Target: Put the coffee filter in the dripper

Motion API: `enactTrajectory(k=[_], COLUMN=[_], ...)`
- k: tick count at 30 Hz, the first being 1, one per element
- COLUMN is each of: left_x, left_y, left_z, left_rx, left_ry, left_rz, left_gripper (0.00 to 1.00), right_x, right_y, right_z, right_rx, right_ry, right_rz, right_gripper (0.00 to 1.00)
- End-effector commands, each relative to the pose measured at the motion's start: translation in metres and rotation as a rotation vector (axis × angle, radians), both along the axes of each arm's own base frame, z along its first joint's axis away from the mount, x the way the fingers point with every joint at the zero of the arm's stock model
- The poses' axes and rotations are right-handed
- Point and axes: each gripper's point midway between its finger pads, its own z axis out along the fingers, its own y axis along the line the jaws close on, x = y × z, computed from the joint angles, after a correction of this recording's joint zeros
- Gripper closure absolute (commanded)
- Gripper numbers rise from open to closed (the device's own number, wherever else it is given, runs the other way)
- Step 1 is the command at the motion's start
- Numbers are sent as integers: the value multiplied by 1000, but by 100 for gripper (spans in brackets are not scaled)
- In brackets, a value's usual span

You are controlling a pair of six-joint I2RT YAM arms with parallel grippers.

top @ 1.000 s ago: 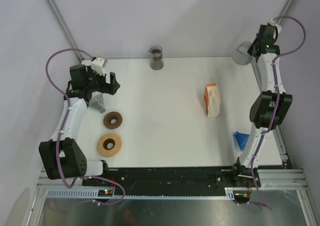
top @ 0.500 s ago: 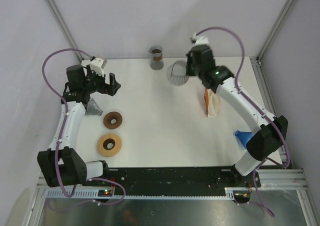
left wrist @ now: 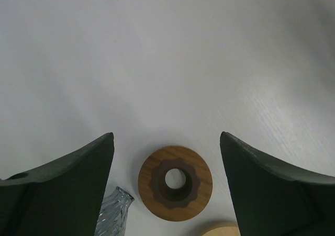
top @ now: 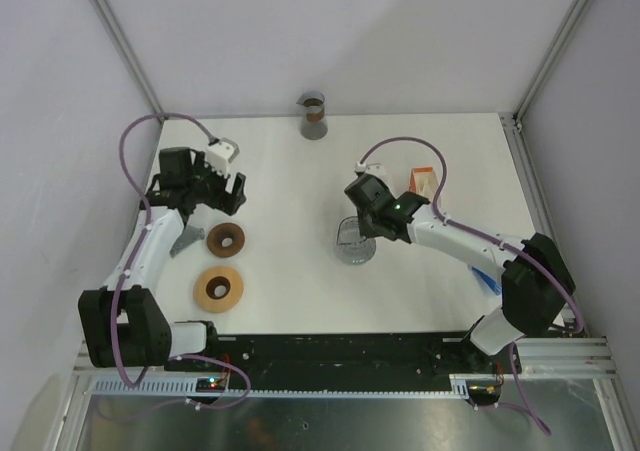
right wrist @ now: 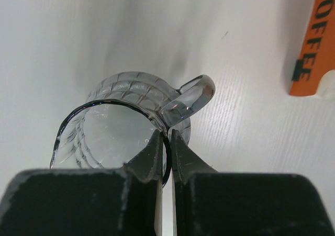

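Note:
My right gripper (right wrist: 168,134) is shut on the rim of a clear ribbed glass dripper (right wrist: 120,128), right beside its handle. The dripper (top: 355,241) is low over the middle of the table with its mouth towards the wrist camera. The coffee filters show as white paper in an orange box (top: 425,181) lettered COFFEE (right wrist: 316,37), just right of the dripper and partly behind the arm. My left gripper (top: 228,186) hangs open and empty (left wrist: 166,136) over a dark wooden ring (left wrist: 175,182) at the left.
A second, lighter wooden ring (top: 218,287) lies nearer the front. A ribbed glass cone (top: 188,236) rests left of the dark ring (top: 226,238). A glass beaker (top: 313,116) stands at the back edge. A blue object (top: 488,279) peeks from behind the right arm.
The right arm swung from the far right corner to the table's middle, bringing the dripper down with it. The left gripper shifted right and nearer, over the dark ring.

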Motion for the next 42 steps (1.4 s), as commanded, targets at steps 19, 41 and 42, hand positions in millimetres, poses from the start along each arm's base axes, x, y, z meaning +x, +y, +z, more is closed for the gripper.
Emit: enactTrajectory(k=[19, 41, 42], left_x=[-31, -23, -23], left_y=[59, 70, 68], left_z=[-108, -160, -160], left_rx=[340, 359, 345], left_ry=[230, 395, 393], left_rz=[-13, -9, -16], left_gripper=[10, 40, 48], right_x=[-17, -24, -24], right_y=[30, 40, 39], right_z=[-41, 31, 35], right_rx=[39, 175, 180], right_ry=[12, -111, -121], right_rz=[-2, 124, 123], right_gripper=[93, 48, 48])
